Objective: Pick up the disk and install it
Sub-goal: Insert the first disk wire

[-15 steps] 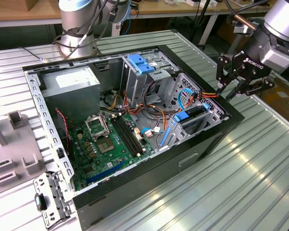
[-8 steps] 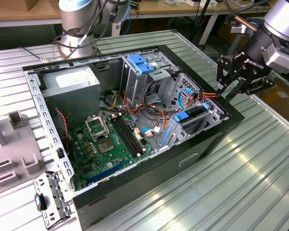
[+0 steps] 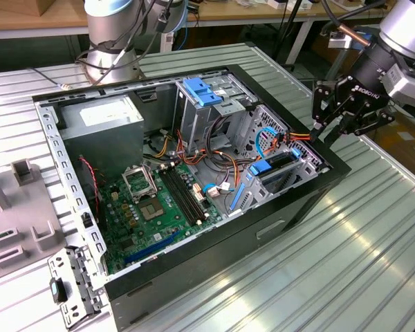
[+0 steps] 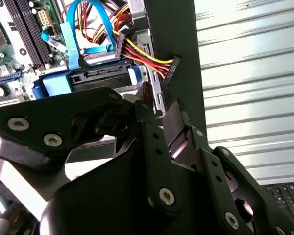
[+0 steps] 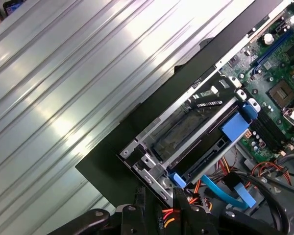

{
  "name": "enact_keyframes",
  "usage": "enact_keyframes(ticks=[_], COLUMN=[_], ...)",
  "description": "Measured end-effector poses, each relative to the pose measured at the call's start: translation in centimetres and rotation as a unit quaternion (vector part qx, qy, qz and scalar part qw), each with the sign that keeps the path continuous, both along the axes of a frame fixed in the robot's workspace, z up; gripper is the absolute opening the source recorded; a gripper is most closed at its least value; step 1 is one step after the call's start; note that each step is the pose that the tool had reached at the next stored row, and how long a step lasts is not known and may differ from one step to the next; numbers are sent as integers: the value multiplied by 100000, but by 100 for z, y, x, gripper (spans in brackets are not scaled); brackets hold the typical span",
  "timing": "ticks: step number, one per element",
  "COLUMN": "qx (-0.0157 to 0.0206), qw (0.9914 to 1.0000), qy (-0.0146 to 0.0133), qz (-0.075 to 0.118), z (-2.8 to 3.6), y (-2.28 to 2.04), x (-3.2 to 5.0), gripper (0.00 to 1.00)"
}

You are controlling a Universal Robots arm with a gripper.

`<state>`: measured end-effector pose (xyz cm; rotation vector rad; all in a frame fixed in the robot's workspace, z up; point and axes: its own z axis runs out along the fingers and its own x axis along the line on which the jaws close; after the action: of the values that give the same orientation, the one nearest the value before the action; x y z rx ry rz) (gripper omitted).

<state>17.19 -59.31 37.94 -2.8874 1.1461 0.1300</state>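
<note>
I see one ribbed metal table across the exterior view; it carries everything. On it lies one open computer case, in the middle of the frame, on its side so the inside faces up and the arm can reach in.

Inside, at the upper left, is one grey metal box; below it is one green board, flat on the case floor.

My one gripper hangs at the upper right of the frame, just above the case's right rim; its fingers stand a little apart with nothing between them, so I judge it empty.

The one disk sits in the bay in the case's right corner, just below the gripper; blue rails hold it there. In both wrist views it stands on edge in its cage.

One bare blue bracket rests on the upper cage; one black plug on red and yellow wires hangs over the case wall, joined to nothing.
</note>
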Motion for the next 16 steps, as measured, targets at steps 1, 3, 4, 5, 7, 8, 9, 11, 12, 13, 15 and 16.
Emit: enact_keyframes(ticks=[1,3,4,5,7,8,9,11,12,13,15,16], qx=[-11,-9,-4,-4,-8,-3,6,-5,-3,-2,-11,-11], qw=[100000,100000,100000,100000,100000,100000,100000,100000,100000,100000,100000,99998], qy=[-2,-1,0,-2,-2,-1,0,4,7,9,9,10], qz=[92,106,110,114,128,129,129,133,133,132,217,652], z=[-1,-5,-8,-12,-21,-29,-39,-53,-63,-70,-79,-85], y=[11,23,28,34,45,51,56,64,68,72,82,88], x=[20,30,36,41,50,54,57,63,68,74,88,96], gripper=[36,36,36,36,36,36,36,36,36,36,36,36])
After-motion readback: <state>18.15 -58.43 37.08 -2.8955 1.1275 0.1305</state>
